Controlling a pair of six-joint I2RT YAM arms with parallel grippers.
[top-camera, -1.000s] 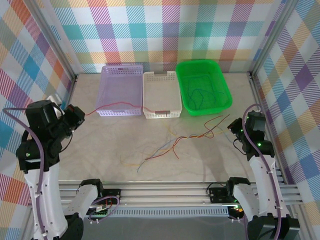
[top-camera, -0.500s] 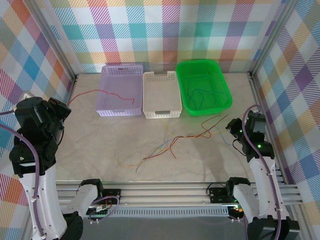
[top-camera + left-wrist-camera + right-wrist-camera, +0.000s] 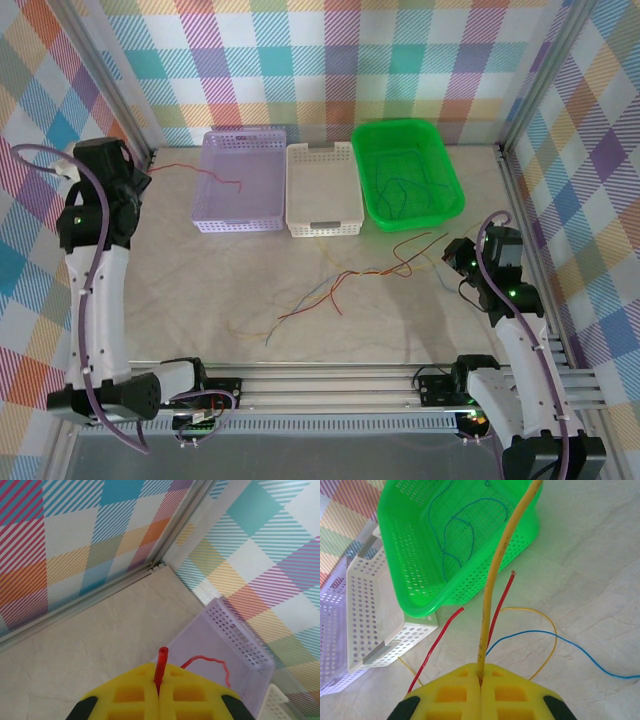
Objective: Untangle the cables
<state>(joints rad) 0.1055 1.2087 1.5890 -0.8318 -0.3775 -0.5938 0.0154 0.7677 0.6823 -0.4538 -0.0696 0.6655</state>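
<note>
Three baskets (image 3: 240, 226) (image 3: 325, 229) (image 3: 420, 221), several cables (image 3: 159, 675) (image 3: 481, 674)

Surface (image 3: 200, 280): smooth, matt, marbled stone look.
Green basket (image 3: 415, 222): glossy perforated plastic.
Cables (image 3: 495, 580): smooth, glossy plastic sheath.
Frame rail (image 3: 330, 383): bare metal.

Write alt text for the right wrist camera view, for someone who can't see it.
The right pincer, yellow-fingered, is shut on a thin yellow wire rising up the frame over a pale marbled table. Behind sits a green perforated plastic basket holding thin blue wire, a white perforated basket beside it; loose red and blue wires spread nearby.
</note>
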